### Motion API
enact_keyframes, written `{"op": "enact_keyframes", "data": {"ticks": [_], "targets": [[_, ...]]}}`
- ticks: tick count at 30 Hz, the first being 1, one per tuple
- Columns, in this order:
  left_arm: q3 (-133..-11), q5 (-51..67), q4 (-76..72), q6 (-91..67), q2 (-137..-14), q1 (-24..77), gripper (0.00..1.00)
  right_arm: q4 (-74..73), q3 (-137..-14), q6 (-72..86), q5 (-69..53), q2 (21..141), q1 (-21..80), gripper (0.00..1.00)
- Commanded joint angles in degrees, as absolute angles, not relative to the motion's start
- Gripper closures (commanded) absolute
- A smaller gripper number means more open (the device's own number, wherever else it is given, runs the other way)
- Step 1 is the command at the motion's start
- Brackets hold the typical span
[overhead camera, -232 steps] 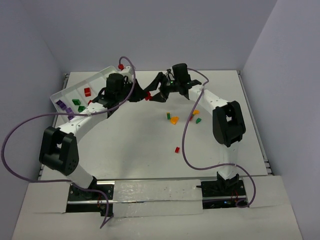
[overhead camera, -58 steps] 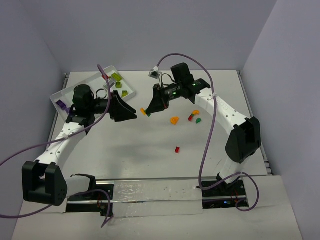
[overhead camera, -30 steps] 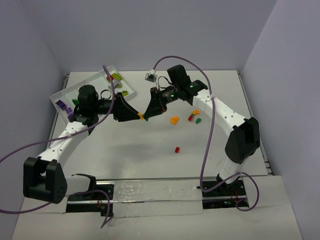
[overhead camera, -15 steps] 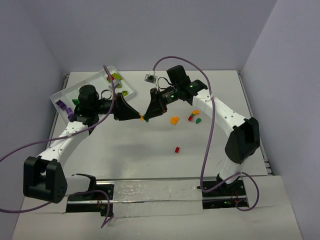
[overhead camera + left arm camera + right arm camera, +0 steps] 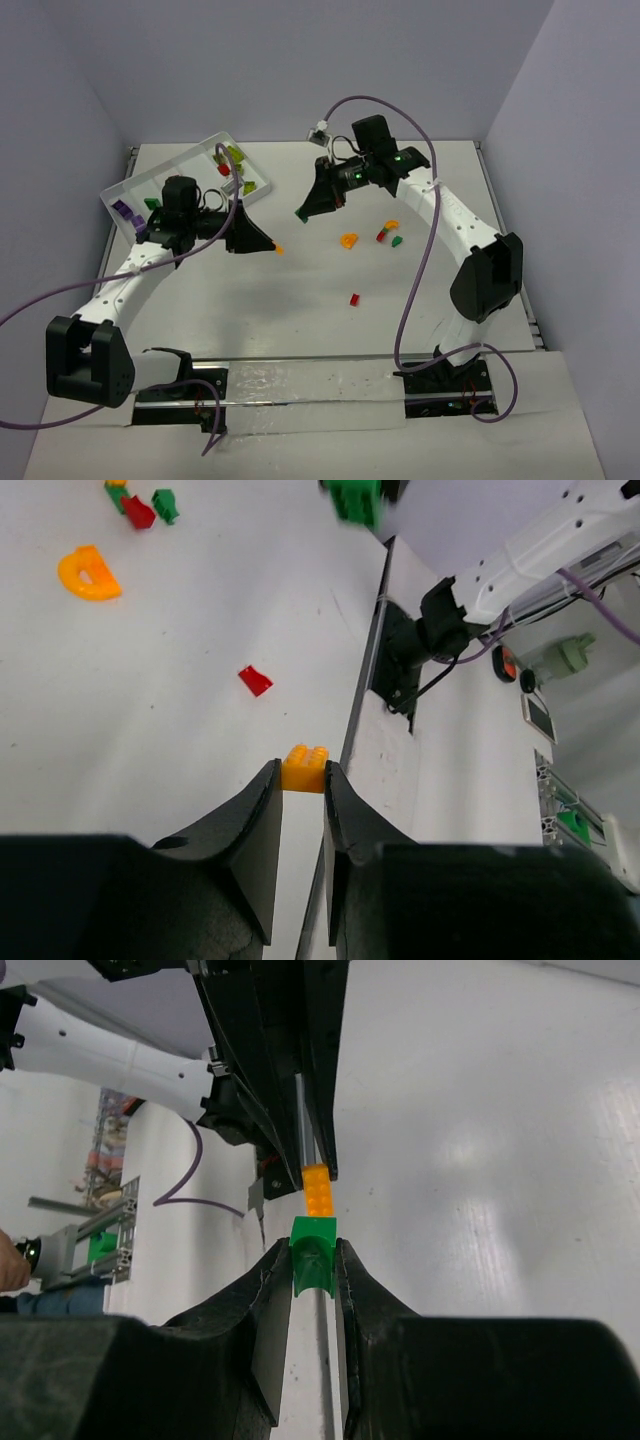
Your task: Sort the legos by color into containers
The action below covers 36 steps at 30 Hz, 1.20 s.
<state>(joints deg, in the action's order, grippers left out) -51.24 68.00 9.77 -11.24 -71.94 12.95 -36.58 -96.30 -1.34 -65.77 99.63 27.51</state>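
Left claw (image 5: 303, 777): narrow, pinching an orange lego (image 5: 304, 767) at its fingertips, held above the bench (image 5: 300, 330). Right claw (image 5: 313, 1265): clamped on a green lego (image 5: 313, 1245), near the orange one but apart from it. White tray (image 5: 150, 172): far-left corner of the bench, behind the left claw. Loose legos (image 5: 348, 240) lie right of centre.

Bright, even, diffuse light fills the top view, so the white table (image 5: 300, 300) is nearly shadowless, with only faint soft shade under the arms toward 9 and 2 o'clock. In the right wrist view a broad sheen of glare lies on the table at 3 o'clock, and the dark fingers (image 5: 270, 1360) at 6 o'clock look underexposed. In the left wrist view the green brick (image 5: 352, 498) at 12 o'clock is blurred.
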Motion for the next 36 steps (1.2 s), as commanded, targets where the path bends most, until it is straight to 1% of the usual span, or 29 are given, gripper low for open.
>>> {"op": "enact_keyframes", "data": {"ticks": [1,11,14,24,31,36], "targets": [[-52.54,68.64,20.01,-0.87,-72.98,8.99,1.0,-35.17,-98.98,-0.81,-67.32,98.88,25.49,1.0],[-55.91,71.02,28.06,5.92,-74.53,1.8,1.0,-32.67,-96.56,-0.03,-65.52,98.43,25.05,1.0],[-56.77,71.3,30.94,7.71,-74.31,0.18,1.0,-31.62,-95.63,1.82,-63.4,98.37,25.07,1.0],[-58.58,71.08,36.64,10.71,-73.3,-4.56,1.0,-32.46,-95.26,0.65,-56.31,98.38,26.07,1.0],[-60.75,72.02,42.07,14.24,-72.95,-7.93,1.0,-33.78,-95.31,-3.05,-49.62,99.02,27.26,1.0],[-61.33,70.49,43.89,14.49,-73.73,-9.22,1.0,-33.22,-93.79,-3.94,-48.09,99.39,27.77,1.0]]}}
